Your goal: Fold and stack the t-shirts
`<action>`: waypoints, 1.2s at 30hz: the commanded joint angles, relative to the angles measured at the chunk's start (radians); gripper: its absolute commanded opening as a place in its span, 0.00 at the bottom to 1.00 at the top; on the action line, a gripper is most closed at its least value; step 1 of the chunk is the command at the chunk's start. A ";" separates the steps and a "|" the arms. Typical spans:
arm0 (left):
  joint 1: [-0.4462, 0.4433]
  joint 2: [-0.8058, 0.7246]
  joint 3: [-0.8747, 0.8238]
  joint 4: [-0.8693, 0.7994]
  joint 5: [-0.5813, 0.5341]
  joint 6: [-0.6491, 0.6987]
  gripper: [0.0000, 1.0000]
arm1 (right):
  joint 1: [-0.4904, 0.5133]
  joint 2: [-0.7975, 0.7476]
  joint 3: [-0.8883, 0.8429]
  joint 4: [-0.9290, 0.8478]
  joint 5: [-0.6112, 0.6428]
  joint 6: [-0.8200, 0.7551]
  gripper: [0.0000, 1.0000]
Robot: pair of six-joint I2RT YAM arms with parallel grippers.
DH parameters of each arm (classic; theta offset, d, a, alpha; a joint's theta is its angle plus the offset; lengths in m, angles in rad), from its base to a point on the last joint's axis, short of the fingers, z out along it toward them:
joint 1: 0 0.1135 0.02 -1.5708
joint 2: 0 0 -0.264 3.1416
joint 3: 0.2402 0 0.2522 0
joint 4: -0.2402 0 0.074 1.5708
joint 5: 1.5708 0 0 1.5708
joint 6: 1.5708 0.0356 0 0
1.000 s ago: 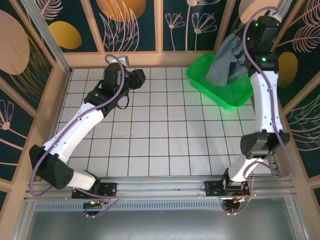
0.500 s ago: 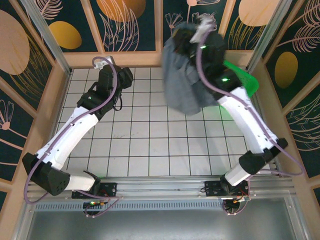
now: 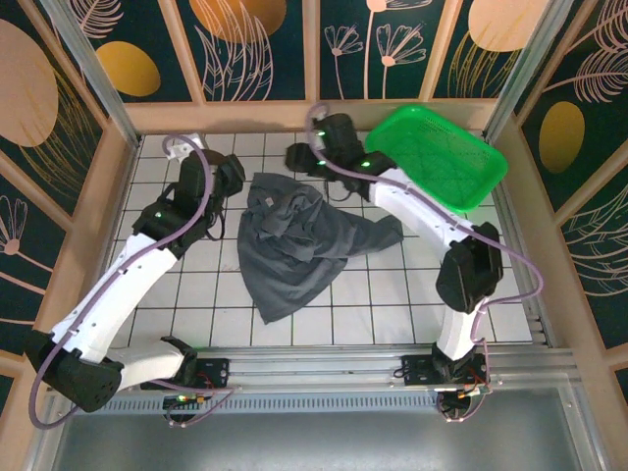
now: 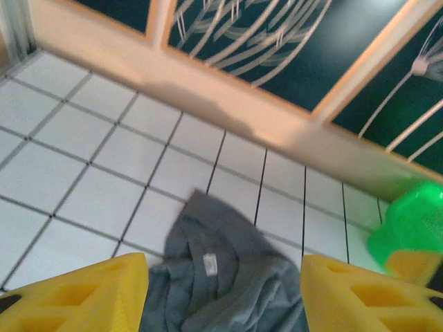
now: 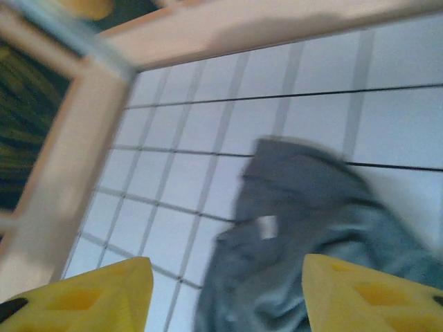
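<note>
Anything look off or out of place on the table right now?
The t-shirt lies crumpled in a heap on the tiled table, askew, with folds bunched near its collar and one part trailing toward the green basket. It isn't spread flat for folding. Nothing looks damaged or spilled.

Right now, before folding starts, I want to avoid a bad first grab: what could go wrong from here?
The t-shirt lies crumpled on the table with its layers bunched, so a pinch may catch several layers and lift a wad. The left gripper and right gripper, both open, hover close together near its far edge and could collide when reaching in.
</note>
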 commanded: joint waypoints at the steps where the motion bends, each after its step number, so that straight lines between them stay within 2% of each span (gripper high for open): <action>1: 0.000 0.047 -0.056 -0.009 0.145 -0.031 0.59 | -0.113 0.003 -0.074 -0.032 0.030 0.069 0.55; 5: -0.002 0.155 -0.092 0.062 0.324 -0.029 0.57 | -0.209 0.121 -0.071 -0.010 0.005 0.183 0.49; 7: -0.002 0.220 -0.094 0.084 0.384 -0.020 0.59 | -0.253 0.186 -0.043 0.009 -0.009 0.240 0.47; 11: -0.002 0.365 -0.067 0.090 0.451 0.014 0.64 | -0.333 0.312 0.070 -0.017 0.021 0.297 0.44; 14: -0.002 0.459 -0.022 0.031 0.430 0.014 0.66 | -0.389 0.369 0.144 -0.064 0.039 0.301 0.44; 20: -0.003 0.536 0.004 -0.028 0.424 0.017 0.74 | -0.397 0.352 0.188 -0.095 0.006 0.198 0.43; 25: -0.005 0.563 -0.004 0.013 0.451 0.073 0.73 | -0.335 0.198 0.050 -0.103 0.032 0.132 0.47; 28: -0.006 0.612 0.019 0.016 0.432 0.102 0.64 | -0.302 0.063 -0.110 -0.088 0.050 0.137 0.51; 33: -0.006 0.679 0.091 0.026 0.392 0.126 0.34 | -0.236 -0.141 -0.411 -0.088 0.059 0.174 0.54; 34: -0.006 0.690 0.113 0.021 0.381 0.131 0.25 | -0.226 -0.183 -0.475 -0.084 0.051 0.185 0.55; 36: -0.006 0.697 0.155 0.001 0.341 0.136 0.00 | -0.211 -0.244 -0.576 -0.082 0.029 0.205 0.58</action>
